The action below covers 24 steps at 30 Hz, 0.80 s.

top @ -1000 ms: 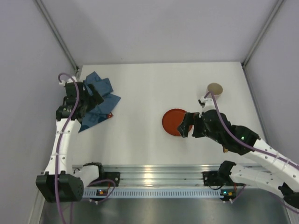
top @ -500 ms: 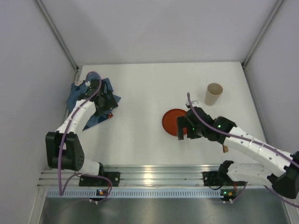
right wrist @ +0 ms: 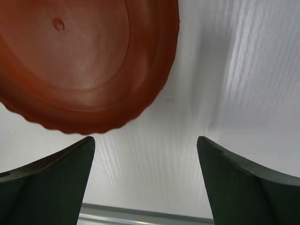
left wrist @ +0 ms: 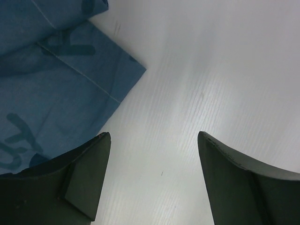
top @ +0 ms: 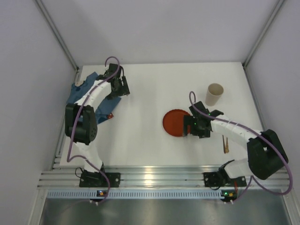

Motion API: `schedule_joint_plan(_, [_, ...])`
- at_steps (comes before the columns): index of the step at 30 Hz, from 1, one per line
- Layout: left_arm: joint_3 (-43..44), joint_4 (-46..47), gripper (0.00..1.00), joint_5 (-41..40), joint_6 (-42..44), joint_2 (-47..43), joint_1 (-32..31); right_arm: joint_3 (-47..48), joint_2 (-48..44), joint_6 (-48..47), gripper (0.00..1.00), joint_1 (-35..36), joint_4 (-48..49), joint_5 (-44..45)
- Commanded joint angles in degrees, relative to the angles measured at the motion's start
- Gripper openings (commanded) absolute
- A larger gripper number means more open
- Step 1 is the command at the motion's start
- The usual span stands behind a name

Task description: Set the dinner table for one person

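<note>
White surface point(top: 154, 84) filling the view, setting barely starting: blue placemat point(left wrist: 51, 79) lying bunched far-left; plate point(top: 174, 123) & cup point(top: 215, 94) sitting apart at rt; left claw point(left wrist: 152, 140), right claw point(right wrist: 145, 145) both hovering open, empty

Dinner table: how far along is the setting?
Nothing looks set yet. The blue cloth lies crumpled at the table's left edge; plate, cup and two gold-coloured utensils sit scattered. Nothing is held: left gripper open by the cloth, right gripper open by the plate. Spreading and arranging remain.
</note>
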Motion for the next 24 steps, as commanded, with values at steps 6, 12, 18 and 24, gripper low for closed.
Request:
schedule_joint_plan(6, [8.07, -2.15, 0.8, -1.07, 3.34, 6.72, 0.04, 6.77, 11.76, -1.73, 0.79, -2.9, 8.76, -1.49])
schedule_joint_plan(12, [11.32, -3.29, 0.8, -1.6, 5.54, 9.45, -0.05, 8.35, 18.45, -2.25, 0.6, -6.25, 11.22, -2.54])
schedule_joint_plan(18, [14.58, -4.17, 0.79, -0.99, 6.25, 12.61, 0.04, 10.37, 21.1, -4.01, 0.28, -8.18, 10.43, -1.76])
schedule_joint_plan(24, [15.28, -4.0, 0.79, -2.74, 7.21, 16.04, -0.58, 9.33, 17.68, -5.76, 0.0, -10.99, 5.87, 1.93])
